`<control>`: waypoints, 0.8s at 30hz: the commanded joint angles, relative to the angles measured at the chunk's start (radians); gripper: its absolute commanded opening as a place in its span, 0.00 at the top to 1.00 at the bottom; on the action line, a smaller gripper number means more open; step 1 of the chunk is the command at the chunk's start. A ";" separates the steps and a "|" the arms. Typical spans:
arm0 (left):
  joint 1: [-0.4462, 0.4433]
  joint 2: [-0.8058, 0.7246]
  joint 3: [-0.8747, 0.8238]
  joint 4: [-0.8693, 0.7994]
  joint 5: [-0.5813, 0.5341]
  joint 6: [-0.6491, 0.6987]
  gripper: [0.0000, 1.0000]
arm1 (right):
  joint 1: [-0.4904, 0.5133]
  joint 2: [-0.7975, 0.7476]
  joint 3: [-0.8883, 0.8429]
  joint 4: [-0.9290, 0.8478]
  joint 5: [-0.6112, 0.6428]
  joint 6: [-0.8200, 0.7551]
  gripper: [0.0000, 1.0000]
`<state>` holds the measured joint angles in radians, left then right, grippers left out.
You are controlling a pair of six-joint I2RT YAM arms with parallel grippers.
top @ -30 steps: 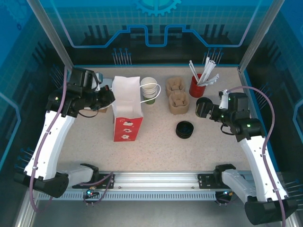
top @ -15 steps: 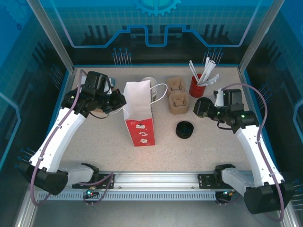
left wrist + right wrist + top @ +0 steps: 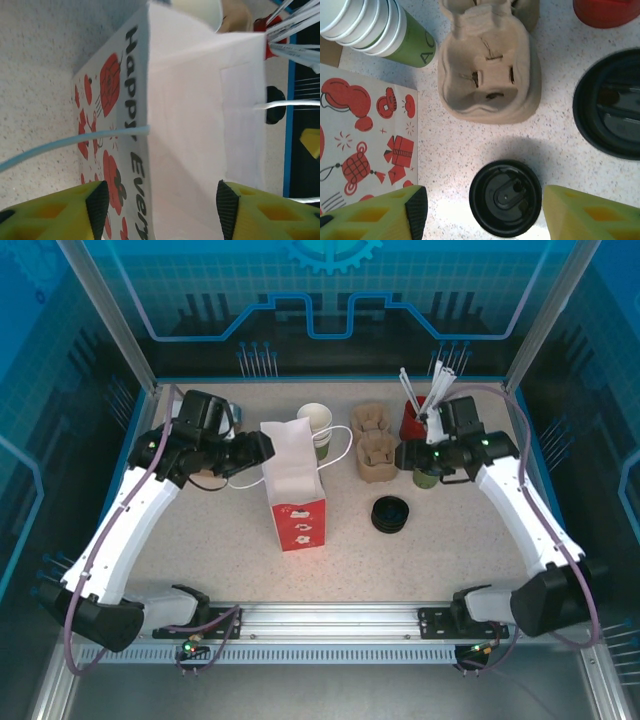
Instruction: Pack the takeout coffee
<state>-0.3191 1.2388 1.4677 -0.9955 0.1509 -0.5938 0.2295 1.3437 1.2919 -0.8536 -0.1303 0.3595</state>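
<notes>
Plainly, the coffee [image 3: 610, 102] stands upright on the desk [image 3: 555, 145], off to the right of the right jaws, the nearer pair, which hang spread and empty above the loose lids [image 3: 505, 197]. A grasp would need them swung right. A red straw pot [image 3: 605, 10] sits just behind it, the carrier [image 3: 490, 75] between it and the bag [image 3: 295, 495]. The left jaws are spread about the bag's top, pinching nothing.

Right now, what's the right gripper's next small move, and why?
Probably slide the right gripper toward the coffee: in its wrist view the open jaws frame the lids, and the coffee sits off to the right.
</notes>
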 commanded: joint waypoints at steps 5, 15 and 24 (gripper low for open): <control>-0.001 -0.115 0.045 0.032 -0.055 0.072 0.27 | 0.011 0.232 0.144 -0.041 0.011 -0.073 0.44; 0.002 -0.258 -0.076 0.170 -0.072 0.077 0.11 | -0.012 0.421 0.254 -0.038 0.006 -0.087 0.46; 0.002 -0.262 -0.079 0.145 -0.077 0.078 0.11 | -0.058 0.502 0.299 -0.026 -0.057 -0.079 0.49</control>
<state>-0.3191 0.9825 1.3975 -0.8639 0.0906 -0.5396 0.1883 1.8103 1.5539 -0.8711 -0.1341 0.2871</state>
